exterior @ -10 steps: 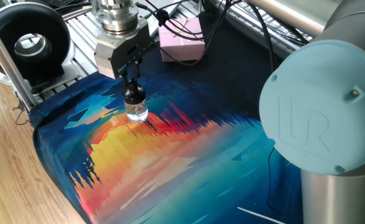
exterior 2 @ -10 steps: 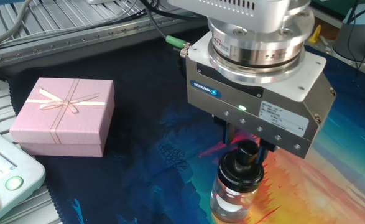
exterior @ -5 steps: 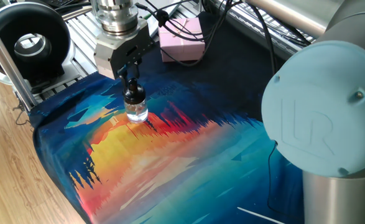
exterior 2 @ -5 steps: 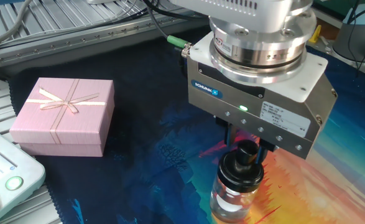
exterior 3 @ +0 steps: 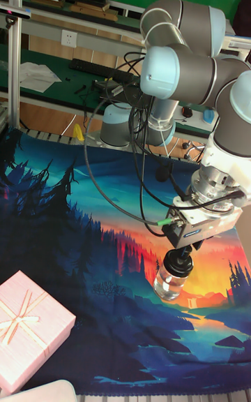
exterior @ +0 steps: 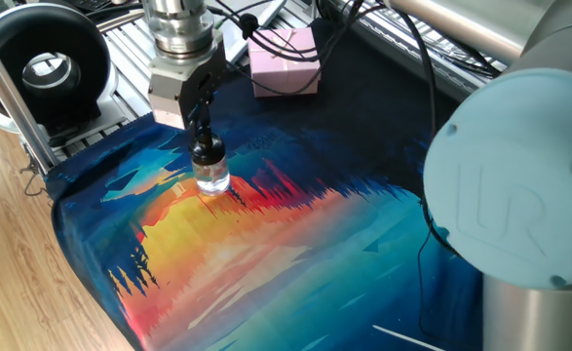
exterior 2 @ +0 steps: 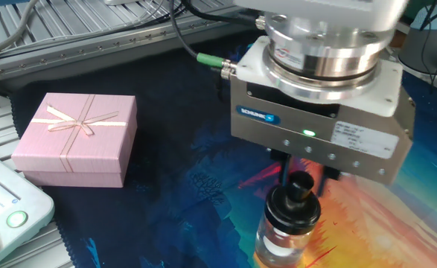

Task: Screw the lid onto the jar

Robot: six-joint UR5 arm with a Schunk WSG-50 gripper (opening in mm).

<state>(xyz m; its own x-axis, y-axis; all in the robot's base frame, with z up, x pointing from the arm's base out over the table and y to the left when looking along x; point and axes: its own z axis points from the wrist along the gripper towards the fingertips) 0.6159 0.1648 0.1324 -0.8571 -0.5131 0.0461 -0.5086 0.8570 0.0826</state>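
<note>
Figure: lid-turning stage, three views. From my remote station I see the gripper [exterior 2: 302, 179] standing straight above the jar [exterior 2: 284, 237], which rests upright on the printed cloth [exterior: 266, 253] covering the counter. The lid [exterior 2: 295, 206] sits on the jar's neck, and the fingers [exterior 2: 286, 168] are closed on its knob from either side; the clear body below them is free.

Change: compared with the frames of a second and half a second ago, the gripper body has turned about its vertical axis. In the other fixed view its labelled face has swung toward 6 o'clock; in one fixed view the housing now shows a narrower face. The jar stands where it did, just at the edge of the orange band of the print, and the lid looks no higher or lower that I can tell.

Reading: I judge the turn to be the screwing stroke under way, the lid riding round with the fingers. Whether the threads have caught I cannot tell. The pink box [exterior 2: 77, 139] lies well apart at 9 o'clock from the jar in the other fixed view and plays no part.
</note>
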